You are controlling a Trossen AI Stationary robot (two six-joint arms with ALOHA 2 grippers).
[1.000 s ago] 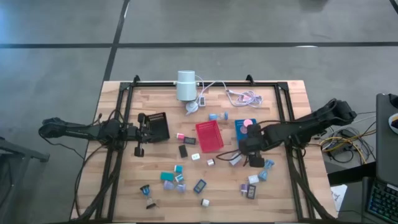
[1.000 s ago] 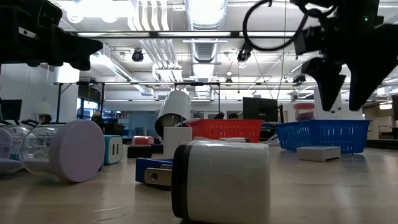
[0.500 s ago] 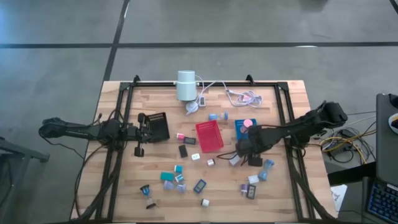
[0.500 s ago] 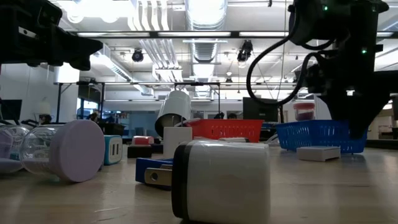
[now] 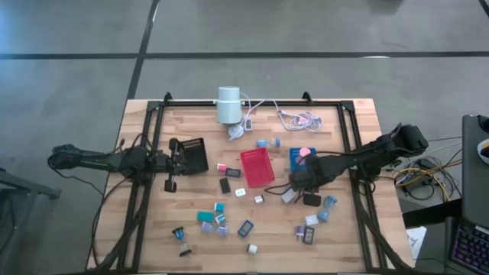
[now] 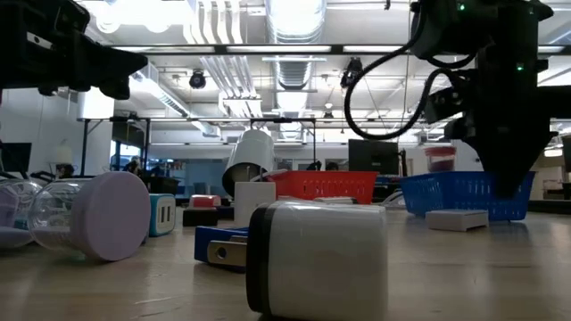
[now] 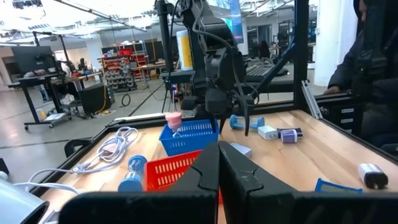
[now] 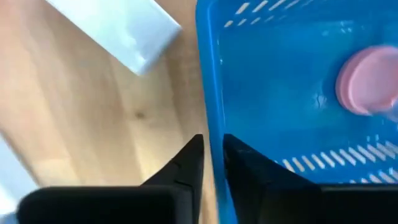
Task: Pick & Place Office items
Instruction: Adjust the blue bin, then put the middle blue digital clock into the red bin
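The office items lie scattered over the table's near half: teal blocks point(image 5: 205, 218), a white block point(image 5: 251, 248) and small dark pieces point(image 5: 245, 228). A pink disc point(image 8: 367, 81) lies inside the blue tray point(image 5: 300, 156). A white block point(image 8: 118, 25) lies on the wood just outside it. My right gripper point(image 5: 295, 180) points down at the tray's near-right corner, shut on its wall. My left gripper point(image 7: 218, 163) is shut with nothing in it, and hangs beside the black tray point(image 5: 195, 155) at the table's left. My right gripper pinches the blue tray's side wall point(image 8: 210, 127) near a corner, with one finger point(image 8: 239, 165) inside the tray and the other point(image 8: 186, 162) outside over the wood. The fingers come from above, pointing down. The tray stands flat on the table.
The red tray point(image 5: 257, 166) stands just left of the blue one. A white cylinder point(image 5: 228, 105) with cables point(image 5: 298, 118) stands at the far edge. Black frame rails point(image 5: 353, 153) run along both sides. A person in dark clothing point(image 7: 373, 62) sits beyond the table's right side.
My right gripper has come almost straight down beside the blue tray. Its fingers, wide apart a second ago, have shut on the tray's wall. The tray has stayed where it was.
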